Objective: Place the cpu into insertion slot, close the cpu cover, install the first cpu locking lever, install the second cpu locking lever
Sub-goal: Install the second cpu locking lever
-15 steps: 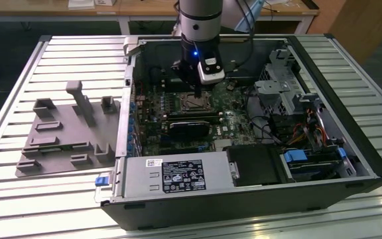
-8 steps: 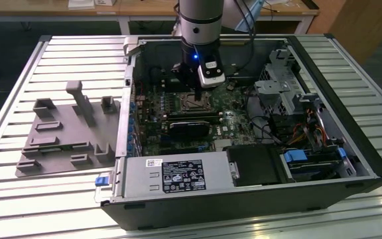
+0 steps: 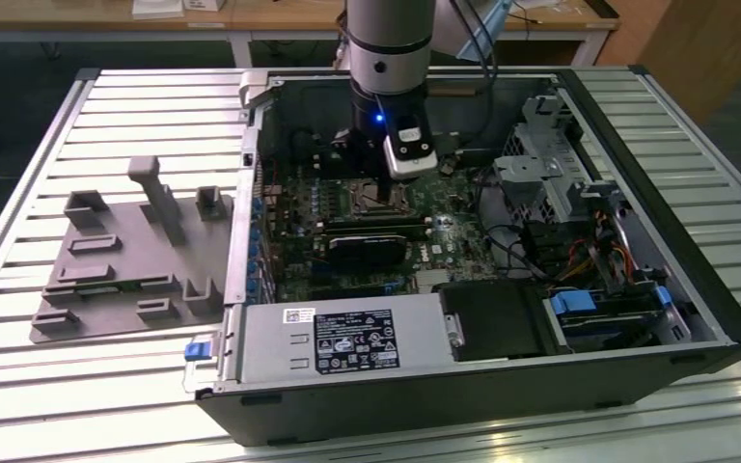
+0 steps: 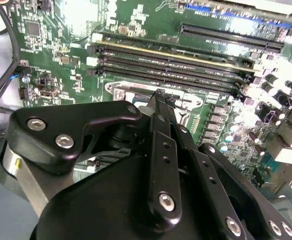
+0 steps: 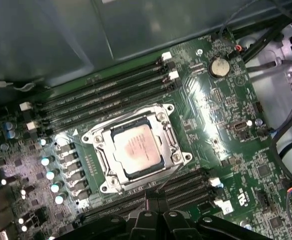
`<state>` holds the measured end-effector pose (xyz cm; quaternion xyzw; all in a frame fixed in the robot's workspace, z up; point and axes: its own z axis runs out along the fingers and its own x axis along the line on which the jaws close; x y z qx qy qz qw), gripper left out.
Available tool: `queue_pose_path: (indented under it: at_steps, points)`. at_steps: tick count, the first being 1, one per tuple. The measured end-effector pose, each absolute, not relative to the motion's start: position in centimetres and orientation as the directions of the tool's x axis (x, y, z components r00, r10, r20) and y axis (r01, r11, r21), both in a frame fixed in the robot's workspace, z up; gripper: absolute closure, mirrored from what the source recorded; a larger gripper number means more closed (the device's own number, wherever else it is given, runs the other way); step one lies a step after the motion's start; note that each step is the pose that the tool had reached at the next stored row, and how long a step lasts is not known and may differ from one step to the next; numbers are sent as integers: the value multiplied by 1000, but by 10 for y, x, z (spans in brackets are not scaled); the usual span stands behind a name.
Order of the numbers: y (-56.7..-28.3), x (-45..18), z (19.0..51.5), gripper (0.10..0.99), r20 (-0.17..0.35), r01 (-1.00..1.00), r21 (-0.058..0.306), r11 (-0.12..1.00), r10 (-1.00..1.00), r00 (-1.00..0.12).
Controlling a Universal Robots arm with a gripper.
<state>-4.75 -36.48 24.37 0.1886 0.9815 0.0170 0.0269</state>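
While the cpu (image 5: 137, 150) sits in the insertion slot (image 5: 101, 166), the gripper (image 5: 153, 200) hovers at its 6 o'clock, fingers pinched shut on nothing. The cpu cover (image 5: 170, 141) looks thin and stiff; its edge seems best to push.

Open computer case (image 3: 679, 289) on a slatted tabletop (image 3: 36, 405).
Grey moulded fixture (image 3: 126, 270) well apart from the jaws; memory slots (image 5: 100, 95) near them.

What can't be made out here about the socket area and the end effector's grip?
- Locking levers: in the first wrist view the cpu sits framed by the cpu cover, but whether either lever is latched is too fine to tell.
- Insertion slot: in the second wrist view the end effector covers most of it.
- End effector tip: in the exterior view it is too small to judge against the board.
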Motion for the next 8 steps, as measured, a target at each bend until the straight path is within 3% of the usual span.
queue_pose_path:
  at_steps: [8]
  points:
    - [-371,-50,242,980,-34,369,75,926,372,-927]
